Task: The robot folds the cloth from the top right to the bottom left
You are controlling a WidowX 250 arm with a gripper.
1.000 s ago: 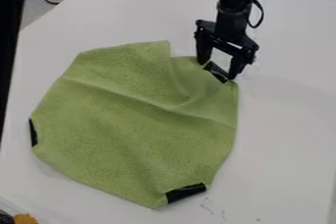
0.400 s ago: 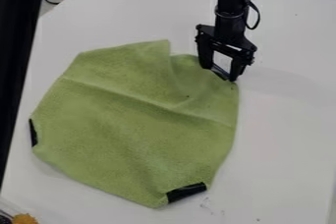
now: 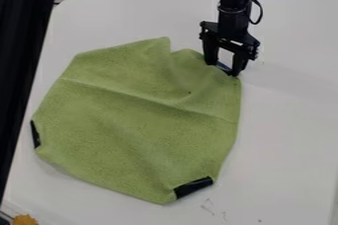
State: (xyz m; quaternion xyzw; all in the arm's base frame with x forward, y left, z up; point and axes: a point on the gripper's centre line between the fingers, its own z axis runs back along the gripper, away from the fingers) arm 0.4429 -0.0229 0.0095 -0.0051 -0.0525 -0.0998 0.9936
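The black gripper (image 3: pixel 223 69) hangs down at the upper right edge of the green cloth (image 3: pixel 139 125). Its two fingers stand apart with that corner pinched between them, so it is shut on the cloth. A bit of dark tape shows between the fingertips. The cloth lies mostly spread out, with a crease running from its upper left to its right side. Black tape marks its left corner (image 3: pixel 35 134) and its bottom right corner (image 3: pixel 193 187).
The cloth rests on a white table (image 3: pixel 290 135). An orange item (image 3: pixel 25 219) sits at the bottom left edge of the view. A dark upright bar (image 3: pixel 19 56) runs down the left side.
The gripper's fingers have drawn closer together on the cloth's corner. Gripper and corner have shifted slightly up, and the cloth's top and bottom right corners have moved a little with them.
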